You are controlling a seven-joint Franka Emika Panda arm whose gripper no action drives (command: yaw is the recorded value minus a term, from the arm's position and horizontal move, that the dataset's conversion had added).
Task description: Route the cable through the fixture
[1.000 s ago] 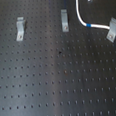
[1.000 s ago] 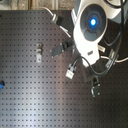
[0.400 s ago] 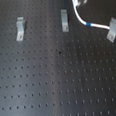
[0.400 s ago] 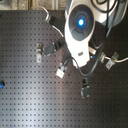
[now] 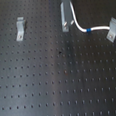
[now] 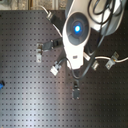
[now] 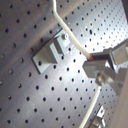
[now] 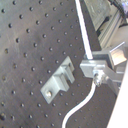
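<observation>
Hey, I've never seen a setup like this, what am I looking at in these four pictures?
A single robot arm works over a black perforated board. Two cameras watch from off the arm; in the second exterior view you look down on the arm's white body with its blue light. The two wrist views ride on the gripper. Small metal clip fixtures are bolted to the board. The thin white cable, with a blue band, runs past a fixture into the gripper, which seems to hold it.
</observation>
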